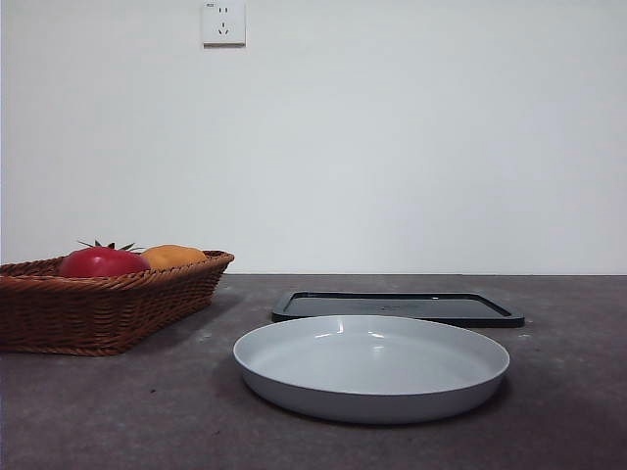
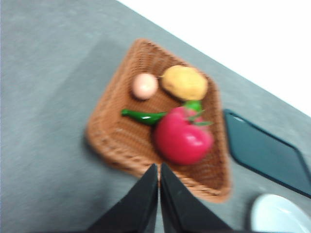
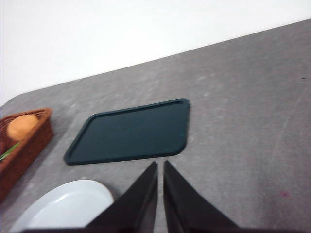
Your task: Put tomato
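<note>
Nearest the front camera sits a round, shallow, pale grey plate [image 1: 372, 367] on the dark grey worktop [image 1: 118, 411], close to its near edge. Just behind the plate lies a flat, dark green rectangular tray [image 1: 397, 306] with a raised rim — the two are near each other but apart.

Toward the worktop's left side stands a brown woven wicker basket [image 1: 98, 308], rectangular with sloping walls. It holds the glossy red round tomato [image 2: 182, 137], its green leafy stem top pointing toward a lumpy orange-yellow fruit [image 2: 184, 82] just beside it. A small pale pink round fruit [image 2: 145, 86] and a slim green chilli pepper [image 2: 143, 116] also lie in the basket; the pepper's tip reaches the tomato.

Short of the basket, on its near side, the left gripper [image 2: 159, 167] hangs clear of the tomato, its two black jaws pressed together — nothing is between them. The right gripper [image 3: 160, 165] hangs high and well short of the tray, its jaws likewise pressed together and holding nothing.

A white wall socket [image 1: 223, 22] shows on the wall behind.
</note>
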Robot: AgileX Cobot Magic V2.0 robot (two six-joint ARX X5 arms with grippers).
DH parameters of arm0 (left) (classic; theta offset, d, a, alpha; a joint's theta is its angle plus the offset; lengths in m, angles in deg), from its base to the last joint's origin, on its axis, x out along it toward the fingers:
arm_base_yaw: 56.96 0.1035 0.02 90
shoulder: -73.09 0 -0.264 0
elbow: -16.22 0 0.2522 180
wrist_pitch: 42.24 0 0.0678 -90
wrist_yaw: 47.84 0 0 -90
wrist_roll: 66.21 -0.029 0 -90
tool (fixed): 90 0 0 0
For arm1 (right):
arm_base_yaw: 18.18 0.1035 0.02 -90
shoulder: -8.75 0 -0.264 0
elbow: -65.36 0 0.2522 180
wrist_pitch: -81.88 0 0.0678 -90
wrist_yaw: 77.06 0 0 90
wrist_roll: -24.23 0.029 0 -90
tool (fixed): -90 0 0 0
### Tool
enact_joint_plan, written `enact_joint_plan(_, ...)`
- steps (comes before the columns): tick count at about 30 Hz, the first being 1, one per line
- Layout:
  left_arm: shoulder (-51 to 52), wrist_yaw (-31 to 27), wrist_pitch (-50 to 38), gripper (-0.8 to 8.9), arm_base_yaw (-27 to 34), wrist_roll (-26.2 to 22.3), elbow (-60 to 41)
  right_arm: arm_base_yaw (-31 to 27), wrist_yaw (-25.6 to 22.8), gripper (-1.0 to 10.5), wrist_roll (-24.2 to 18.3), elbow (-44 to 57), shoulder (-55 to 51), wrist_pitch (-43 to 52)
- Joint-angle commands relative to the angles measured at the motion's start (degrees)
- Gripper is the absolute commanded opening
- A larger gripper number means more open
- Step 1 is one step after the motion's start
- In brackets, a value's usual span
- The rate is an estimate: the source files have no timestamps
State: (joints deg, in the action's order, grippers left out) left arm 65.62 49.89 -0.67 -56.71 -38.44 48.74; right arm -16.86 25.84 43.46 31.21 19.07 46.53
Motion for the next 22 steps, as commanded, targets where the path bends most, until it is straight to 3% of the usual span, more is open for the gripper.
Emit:
enact_joint_plan(1,-2.6,2.1,1.2,0.1,0.1,-2.4,4.9,0.0,2.0,0.1,-2.7,-5.7,3.8,-2.4)
enact_joint_plan(15,-18.1,18.4,13.0,0.1,-0.3,-14.0,24.7,1.3,16.1,0.1,-13.9,-28.0,21.4,-23.1)
enact_joint_plan(22,-23.5,20.9,16.7,0.1,-3.4,-17.3,31.4,5.9,18.9,0.1,-16.6,-33.9,26.1,-28.0)
